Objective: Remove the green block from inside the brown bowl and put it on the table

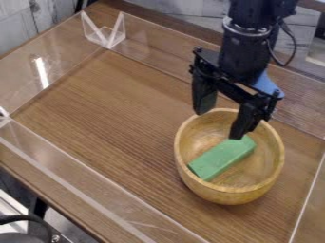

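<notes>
Green block is lying flat inside the brown bowl, resting on the bowl's floor with its long axis running diagonally, from the lower left of the bowl up toward the upper right. Nothing is touching it. The gripper is hanging above the bowl's far rim, pointing straight down, with its jaws standing wide apart and gripping nothing. One finger is showing over the rim on the right, the other just outside it on the left. The block is lying below the gripper and slightly toward the camera. In my judgement, the coming descent is depending on the jaws straddling the block's narrow width, across that diagonal. The table around the bowl is offering open wood for the placement.
</notes>
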Controlling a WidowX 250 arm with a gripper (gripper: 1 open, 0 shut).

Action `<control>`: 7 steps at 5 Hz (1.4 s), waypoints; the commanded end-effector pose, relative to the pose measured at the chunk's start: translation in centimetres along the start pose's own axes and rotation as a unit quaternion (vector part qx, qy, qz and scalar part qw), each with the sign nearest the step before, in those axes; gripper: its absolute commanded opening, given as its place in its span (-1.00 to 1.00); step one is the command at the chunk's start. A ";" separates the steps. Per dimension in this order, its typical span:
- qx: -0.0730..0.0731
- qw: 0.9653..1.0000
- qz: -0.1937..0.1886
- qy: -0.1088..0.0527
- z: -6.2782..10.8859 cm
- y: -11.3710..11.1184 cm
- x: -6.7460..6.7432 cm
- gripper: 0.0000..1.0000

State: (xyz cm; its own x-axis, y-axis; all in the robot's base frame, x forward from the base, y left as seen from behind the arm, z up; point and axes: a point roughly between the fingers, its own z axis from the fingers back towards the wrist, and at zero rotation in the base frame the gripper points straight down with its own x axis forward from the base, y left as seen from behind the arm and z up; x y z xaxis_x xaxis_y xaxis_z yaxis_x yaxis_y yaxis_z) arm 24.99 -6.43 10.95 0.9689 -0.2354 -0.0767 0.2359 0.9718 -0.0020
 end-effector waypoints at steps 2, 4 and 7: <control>-0.002 0.999 -0.015 -0.028 1.0 1.3 -1.2 1.00; -0.005 0.999 0.002 -0.033 0.6 1.5 -1.2 1.00; -0.011 0.998 0.054 -0.033 -1.6 0.5 -1.1 1.00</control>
State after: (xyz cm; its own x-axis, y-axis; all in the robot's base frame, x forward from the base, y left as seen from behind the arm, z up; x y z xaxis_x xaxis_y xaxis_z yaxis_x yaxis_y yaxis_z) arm 23.70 -5.54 8.80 0.9913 -0.1260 -0.0384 0.1254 0.9920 -0.0173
